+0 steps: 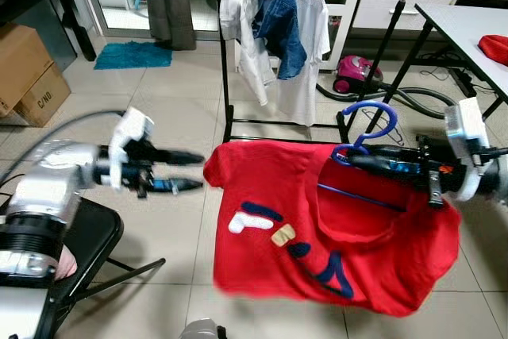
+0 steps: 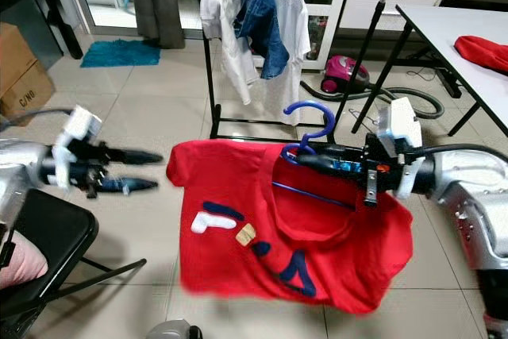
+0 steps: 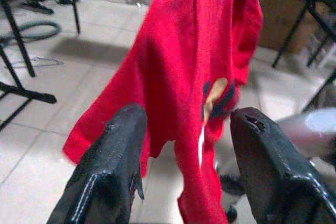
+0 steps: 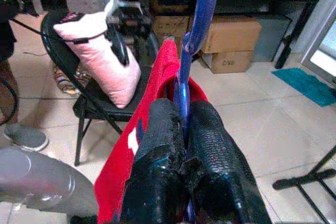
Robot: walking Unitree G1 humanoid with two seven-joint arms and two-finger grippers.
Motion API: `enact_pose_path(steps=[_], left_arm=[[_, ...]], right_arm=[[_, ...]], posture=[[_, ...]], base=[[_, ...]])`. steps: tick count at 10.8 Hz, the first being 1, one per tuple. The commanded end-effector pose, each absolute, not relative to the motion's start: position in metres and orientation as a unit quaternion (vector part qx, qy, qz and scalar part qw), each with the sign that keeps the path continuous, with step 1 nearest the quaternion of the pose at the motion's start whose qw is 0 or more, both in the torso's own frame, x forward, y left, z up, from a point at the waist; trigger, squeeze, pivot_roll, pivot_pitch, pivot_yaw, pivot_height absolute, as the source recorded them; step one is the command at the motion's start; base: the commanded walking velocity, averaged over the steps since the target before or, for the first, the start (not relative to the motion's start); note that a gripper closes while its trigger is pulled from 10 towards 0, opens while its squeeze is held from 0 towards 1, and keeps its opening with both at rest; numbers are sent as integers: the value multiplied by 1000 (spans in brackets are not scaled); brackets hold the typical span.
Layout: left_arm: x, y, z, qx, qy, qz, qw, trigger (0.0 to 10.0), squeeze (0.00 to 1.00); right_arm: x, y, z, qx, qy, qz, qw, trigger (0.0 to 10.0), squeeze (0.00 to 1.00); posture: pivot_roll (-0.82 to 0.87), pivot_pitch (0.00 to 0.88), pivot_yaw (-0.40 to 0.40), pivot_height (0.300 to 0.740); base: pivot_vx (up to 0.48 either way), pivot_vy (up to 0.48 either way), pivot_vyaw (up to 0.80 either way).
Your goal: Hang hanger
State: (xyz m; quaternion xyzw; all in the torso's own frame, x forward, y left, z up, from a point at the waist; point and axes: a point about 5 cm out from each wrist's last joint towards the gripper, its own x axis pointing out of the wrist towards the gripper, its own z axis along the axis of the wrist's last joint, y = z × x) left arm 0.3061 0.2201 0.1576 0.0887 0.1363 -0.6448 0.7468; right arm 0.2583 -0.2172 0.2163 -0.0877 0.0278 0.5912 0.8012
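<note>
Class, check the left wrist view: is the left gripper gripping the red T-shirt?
No, the left gripper is open, its fingers short of the red T-shirt.

The T-shirt (image 1: 333, 236) was bright red, its chest letters white, navy and one tan. The hanger (image 1: 371, 121) inside it was blue. The black-fingered right hand (image 2: 305, 159) and left hand (image 1: 194, 171) sat on silver arms with white wrist housings. On the black rack (image 1: 225, 77) hung white tops and a denim-blue jacket (image 1: 282, 17). A teal rug (image 1: 133, 55) lay on pale beige floor tiles, near brown cardboard boxes (image 1: 28, 73) and a magenta vacuum cleaner (image 1: 357, 75).
</note>
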Motion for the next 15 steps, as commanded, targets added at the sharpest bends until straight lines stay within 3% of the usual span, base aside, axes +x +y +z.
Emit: enact_pose_path(steps=[1, 3, 7, 9, 10, 11, 15], left_arm=[[312, 216, 158, 116, 143, -645, 741, 10000, 0], [325, 216, 164, 133, 126, -622, 761, 10000, 0], [321, 227, 191, 139, 103, -656, 735, 10000, 0], [325, 223, 185, 151, 107, -652, 735, 10000, 0], [330, 217, 171, 163, 117, -631, 750, 10000, 0], [333, 214, 164, 145, 124, -624, 758, 0, 0], [333, 207, 159, 117, 136, -658, 731, 0, 0]], right_arm=[[256, -214, 224, -91, 18, 608, 789, 10000, 0], [252, -212, 224, -83, 26, 623, 777, 10000, 0], [249, -213, 223, -81, 34, 622, 778, 10000, 0], [250, -212, 223, -79, 32, 624, 777, 10000, 0], [251, -210, 223, -78, 29, 628, 774, 10000, 0], [250, -208, 224, -78, 30, 632, 770, 10000, 0], [248, -207, 224, -78, 32, 633, 770, 10000, 0]], posture=[[-3, 0, 14, 740], [-14, 0, 25, 740], [-16, 0, 35, 740], [-7, 0, 27, 740], [-6, 0, 22, 740], [-7, 0, 21, 740], [-27, 0, 36, 740]], base=[[0, 0, 0], [0, 0, 0], [0, 0, 0], [0, 0, 0], [0, 0, 0], [0, 0, 0], [0, 0, 0]])
